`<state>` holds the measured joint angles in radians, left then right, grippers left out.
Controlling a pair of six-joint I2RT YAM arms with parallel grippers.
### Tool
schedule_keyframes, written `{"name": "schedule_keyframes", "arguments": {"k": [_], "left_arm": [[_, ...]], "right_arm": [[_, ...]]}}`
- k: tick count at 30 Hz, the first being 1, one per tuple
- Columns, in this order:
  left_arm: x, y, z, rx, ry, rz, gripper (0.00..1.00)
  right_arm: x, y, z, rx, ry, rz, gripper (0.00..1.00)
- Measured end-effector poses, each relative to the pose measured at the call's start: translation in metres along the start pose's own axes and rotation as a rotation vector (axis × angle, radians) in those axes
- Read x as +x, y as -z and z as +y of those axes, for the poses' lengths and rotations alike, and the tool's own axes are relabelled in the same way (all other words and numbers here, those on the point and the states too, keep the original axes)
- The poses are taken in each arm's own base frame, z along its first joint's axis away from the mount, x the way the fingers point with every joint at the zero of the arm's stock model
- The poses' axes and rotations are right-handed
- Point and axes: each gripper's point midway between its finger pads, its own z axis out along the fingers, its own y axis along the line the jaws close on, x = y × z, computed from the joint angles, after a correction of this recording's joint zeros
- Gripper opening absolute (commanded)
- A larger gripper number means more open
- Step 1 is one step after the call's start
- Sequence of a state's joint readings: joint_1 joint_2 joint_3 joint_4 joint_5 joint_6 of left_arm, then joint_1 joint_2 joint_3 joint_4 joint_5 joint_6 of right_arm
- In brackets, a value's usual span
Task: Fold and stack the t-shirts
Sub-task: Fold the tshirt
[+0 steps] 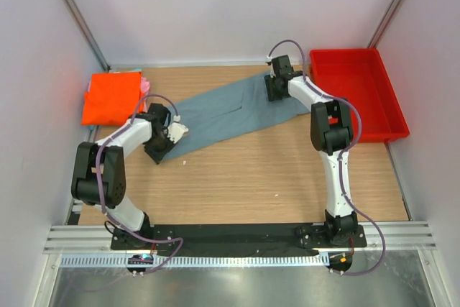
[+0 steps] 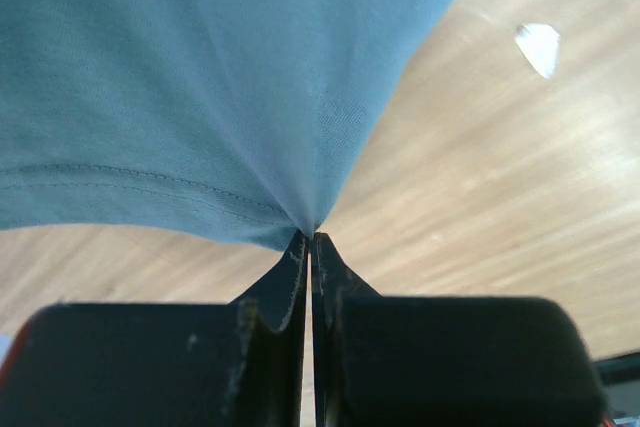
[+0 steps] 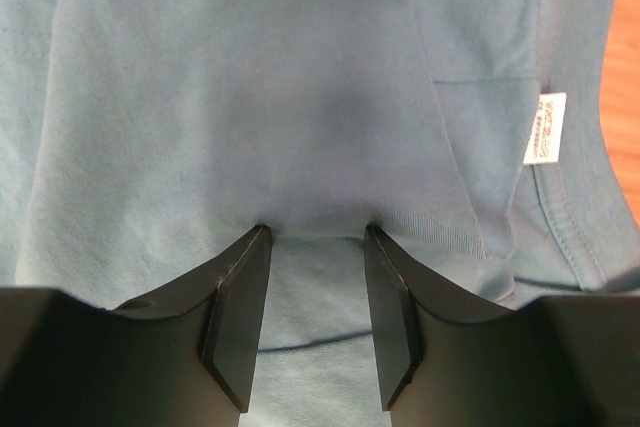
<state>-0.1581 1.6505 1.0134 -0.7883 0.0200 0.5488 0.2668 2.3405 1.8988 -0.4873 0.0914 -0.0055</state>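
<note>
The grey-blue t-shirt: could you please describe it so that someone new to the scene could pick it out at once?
On the wooden table, look between the red bin at the right and the folded orange t-shirt at the left. The grey-blue t-shirt lies stretched diagonally there, each end at a robot hand. It is the only unfolded cloth, and it has a small white neck label.

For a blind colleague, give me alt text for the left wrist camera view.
The left gripper, jaws shut, pinches the hemmed edge of a grey-blue t-shirt, which fans out across the upper frame. Wooden table shows right.
</note>
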Motion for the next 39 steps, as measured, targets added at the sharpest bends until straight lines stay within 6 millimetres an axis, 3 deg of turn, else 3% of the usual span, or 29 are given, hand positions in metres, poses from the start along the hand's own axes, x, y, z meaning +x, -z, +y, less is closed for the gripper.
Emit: {"name": "schedule_keyframes", "arguments": {"k": [9,16,17,18,19,20,23,24,28,31,35,39], "left_arm": [[0.014,0.010,-0.069,0.070,-0.148,0.049,0.00],[0.014,0.011,-0.124,0.116,-0.279,0.092,0.00],[0.013,0.011,-0.131,0.120,-0.296,0.094,0.06],[0.012,0.012,-0.138,0.123,-0.312,0.095,0.29],[0.012,0.012,-0.143,0.125,-0.324,0.096,0.38],[0.012,0.013,-0.148,0.127,-0.328,0.097,0.62],[0.010,0.020,-0.148,0.089,-0.318,0.077,0.76],[0.008,0.025,-0.145,0.069,-0.311,0.054,0.88],[-0.014,0.059,-0.134,-0.004,-0.290,-0.088,0.90],[-0.033,0.079,-0.124,-0.068,-0.283,-0.170,0.89],[-0.032,0.072,-0.114,-0.118,-0.301,-0.133,0.84],[-0.015,0.047,-0.115,-0.100,-0.323,-0.031,0.79]], "right_arm": [[-0.030,-0.018,0.016,-0.018,0.023,-0.039,0.50],[-0.043,-0.025,0.027,-0.037,0.040,-0.063,0.50],[-0.044,-0.026,0.028,-0.040,0.042,-0.067,0.50],[-0.046,-0.026,0.030,-0.041,0.044,-0.070,0.50],[-0.047,-0.027,0.031,-0.042,0.045,-0.072,0.50],[-0.047,-0.026,0.032,-0.042,0.047,-0.072,0.50],[-0.044,-0.024,0.033,-0.043,0.052,-0.070,0.50],[-0.041,-0.021,0.032,-0.044,0.053,-0.068,0.50],[-0.016,0.008,0.028,-0.047,0.057,-0.020,0.51],[-0.014,0.040,0.028,-0.065,0.050,-0.035,0.51],[-0.024,0.078,0.031,-0.104,0.028,-0.095,0.51],[-0.018,0.093,0.033,-0.125,0.018,-0.112,0.51]]}}
